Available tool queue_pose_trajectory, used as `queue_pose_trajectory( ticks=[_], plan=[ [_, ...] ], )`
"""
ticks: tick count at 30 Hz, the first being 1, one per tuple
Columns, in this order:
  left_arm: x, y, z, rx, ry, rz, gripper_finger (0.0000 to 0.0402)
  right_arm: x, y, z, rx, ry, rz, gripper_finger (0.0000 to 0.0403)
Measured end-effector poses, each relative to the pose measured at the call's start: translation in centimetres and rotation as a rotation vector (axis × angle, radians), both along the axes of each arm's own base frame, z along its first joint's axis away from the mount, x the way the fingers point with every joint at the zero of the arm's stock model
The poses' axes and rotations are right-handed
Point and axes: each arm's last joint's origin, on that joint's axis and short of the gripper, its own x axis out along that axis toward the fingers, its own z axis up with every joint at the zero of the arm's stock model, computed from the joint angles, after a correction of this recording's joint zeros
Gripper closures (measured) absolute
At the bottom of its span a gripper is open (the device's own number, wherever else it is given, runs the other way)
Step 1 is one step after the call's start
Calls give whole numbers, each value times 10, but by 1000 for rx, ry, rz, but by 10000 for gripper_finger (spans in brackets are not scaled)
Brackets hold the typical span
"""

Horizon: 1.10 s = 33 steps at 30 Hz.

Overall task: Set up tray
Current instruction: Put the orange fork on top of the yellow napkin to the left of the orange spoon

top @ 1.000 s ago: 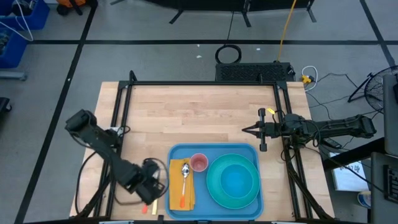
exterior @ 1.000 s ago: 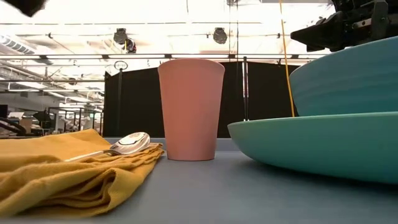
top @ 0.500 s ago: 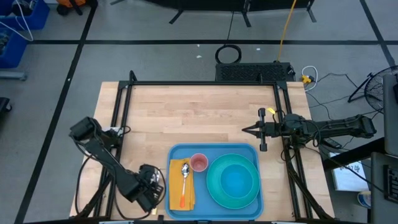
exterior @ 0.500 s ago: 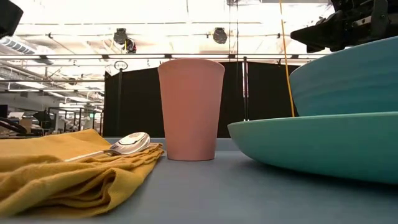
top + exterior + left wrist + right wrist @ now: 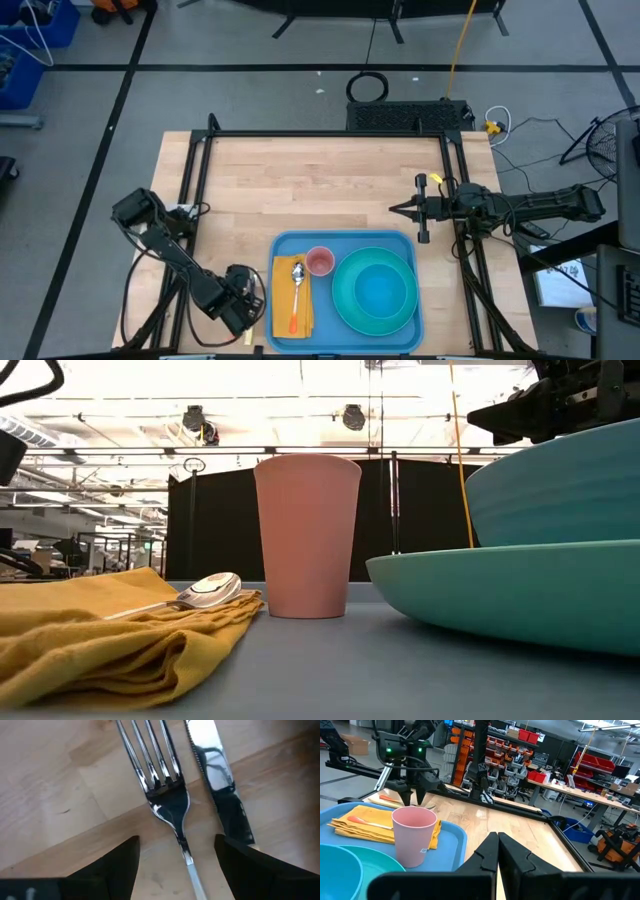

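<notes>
Straddling fork [image 5: 167, 805] handle, left gripper [image 5: 175, 857] fingers wide apart; right gripper [image 5: 497, 851] fingers together.

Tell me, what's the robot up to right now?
Left gripper open, low over fork beside knife on the table left of tray. Right gripper shut, waiting beyond the tray. Nothing in the way.

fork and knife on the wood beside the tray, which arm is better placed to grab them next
Left. The left gripper sits low by the tray, its open fingers straddling the fork, with the knife alongside. The right gripper waits shut over bare table beyond the tray's far edge.
</notes>
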Motion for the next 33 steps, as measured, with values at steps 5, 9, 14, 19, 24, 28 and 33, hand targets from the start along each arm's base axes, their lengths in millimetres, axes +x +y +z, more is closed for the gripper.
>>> queue_pose_trajectory(
  ticks=[5,9,14,19,24,28,33],
  plan=[
    [-4,3,-9,-14,-6,15,165,0,0,0,0,1,0,403],
    [-5,4,-10,-11,-1,17,194,0,0,0,0,2,0,403],
    [-5,4,-11,-11,0,71,256,0,0,0,0,2,0,403],
    [-4,4,-11,-9,-6,95,325,0,0,0,0,3,0,403],
    [-4,4,-11,0,-22,86,388,0,0,0,0,2,0,403],
    [-4,4,-11,4,-21,88,381,0,0,0,0,2,0,403],
    [-7,8,7,72,17,100,392,0,0,0,0,2,0,403]
  ],
)
